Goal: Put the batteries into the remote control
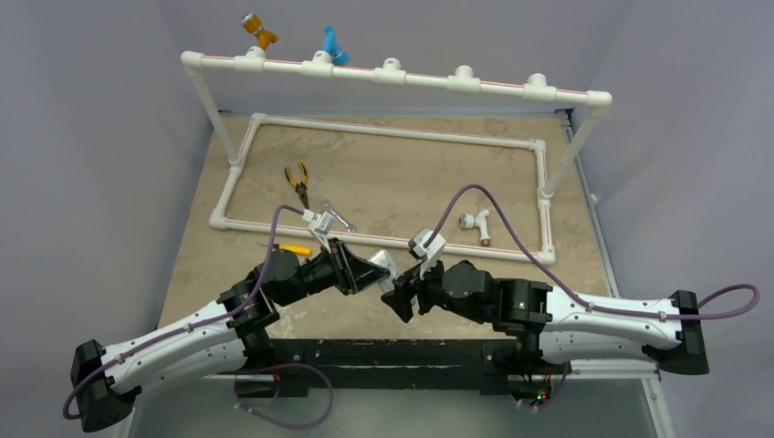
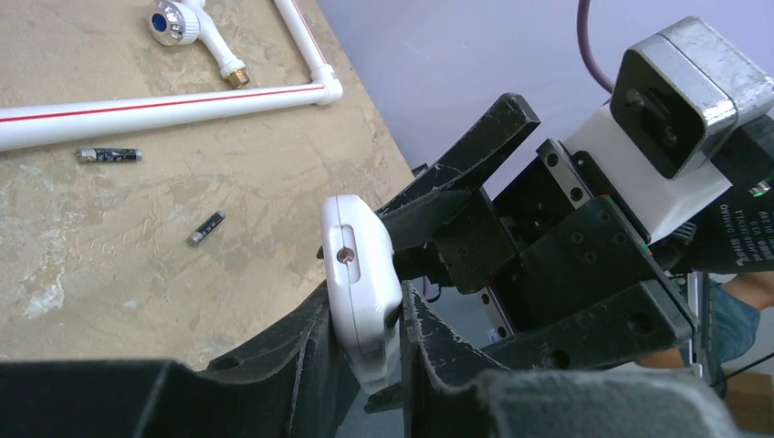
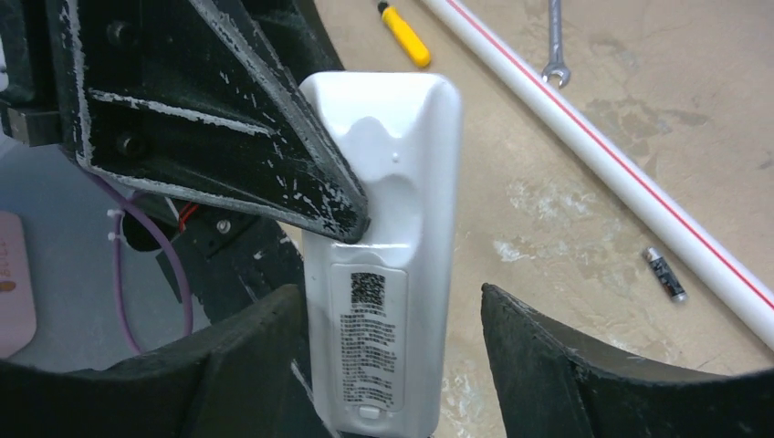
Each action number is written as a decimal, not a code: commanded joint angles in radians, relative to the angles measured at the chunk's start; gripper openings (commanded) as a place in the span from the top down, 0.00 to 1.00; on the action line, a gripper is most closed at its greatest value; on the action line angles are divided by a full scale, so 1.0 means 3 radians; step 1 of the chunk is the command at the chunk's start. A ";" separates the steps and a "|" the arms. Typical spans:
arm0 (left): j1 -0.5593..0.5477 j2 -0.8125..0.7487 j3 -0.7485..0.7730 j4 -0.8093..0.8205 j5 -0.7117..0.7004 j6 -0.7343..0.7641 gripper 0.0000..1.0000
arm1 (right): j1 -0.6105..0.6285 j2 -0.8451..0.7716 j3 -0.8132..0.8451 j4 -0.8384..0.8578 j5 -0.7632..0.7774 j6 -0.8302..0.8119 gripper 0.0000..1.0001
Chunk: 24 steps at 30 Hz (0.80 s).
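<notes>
While the remote control [image 3: 392, 228] is closed, batteries [image 2: 109, 156] lie outside.

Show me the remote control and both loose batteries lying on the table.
remote control [image 2: 361, 285]: left wrist view, on its white end face.
farther battery [image 2: 108, 155]: left wrist view, middle of its dark body.
nearer battery [image 2: 206, 228]: left wrist view, middle of its body.

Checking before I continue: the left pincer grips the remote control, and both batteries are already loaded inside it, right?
Not quite. The left pincer does grip the remote control, but both batteries lie loose on the table, as the left wrist view shows.
</notes>
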 commanded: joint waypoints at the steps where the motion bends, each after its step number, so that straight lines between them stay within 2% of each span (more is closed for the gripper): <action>1: -0.0007 -0.0178 -0.0112 0.0367 -0.0212 -0.0222 1.00 | 0.0001 -0.0258 -0.0268 0.0548 0.0194 -0.0191 0.28; 6: -0.0007 -0.0272 -0.0149 0.0375 -0.0294 -0.0334 1.00 | 0.0000 -0.0407 -0.0509 0.0837 0.0142 -0.0327 0.26; 12: -0.0009 -0.0323 -0.0202 0.0388 -0.0326 -0.0376 1.00 | 0.0005 -0.0277 -0.0542 0.1013 -0.0075 -0.0530 0.29; 19: -0.0007 -0.0319 -0.0218 0.0407 -0.0369 -0.0391 1.00 | 0.0008 -0.0038 -0.0460 0.1026 -0.0125 -0.0618 0.43; 22: -0.0007 -0.0344 -0.0210 0.0348 -0.0437 -0.0382 1.00 | 0.0007 -0.0042 -0.0477 0.1031 -0.0092 -0.0624 0.52; 24: -0.0009 -0.0350 -0.0211 0.0326 -0.0446 -0.0378 0.99 | 0.0005 -0.0092 -0.0519 0.1055 -0.0097 -0.0638 0.54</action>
